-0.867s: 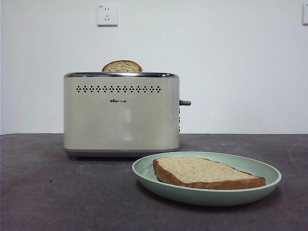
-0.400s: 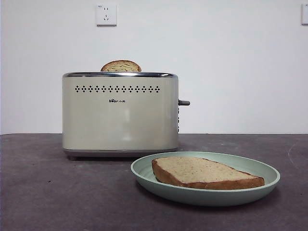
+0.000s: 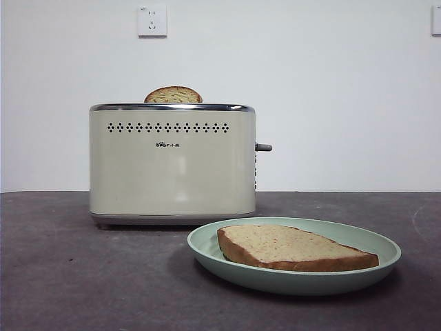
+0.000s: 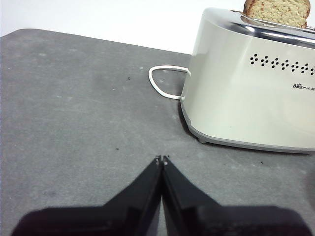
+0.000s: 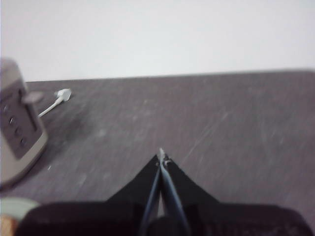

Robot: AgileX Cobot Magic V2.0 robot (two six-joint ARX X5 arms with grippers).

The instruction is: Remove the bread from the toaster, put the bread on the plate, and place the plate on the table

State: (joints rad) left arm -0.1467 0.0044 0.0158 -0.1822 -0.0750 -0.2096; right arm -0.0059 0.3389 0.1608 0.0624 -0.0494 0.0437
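Only wrist views: cord (image 4: 162, 83) (white)

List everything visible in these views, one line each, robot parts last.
bread: one, light tan with brown crust, lying flat in the plate
plate: one, pale mint green, on the table in front of the toaster
toaster: one, cream-beige with chrome rim, on the table
second slice: one, darker brown, upright in the toaster slot
table: one, dark grey-brown
cord: one, white, on the table beside the toaster
wall sockets: two, white, on the wall
left gripper: one, black, shut, empty
right gripper: one, black, shut, empty
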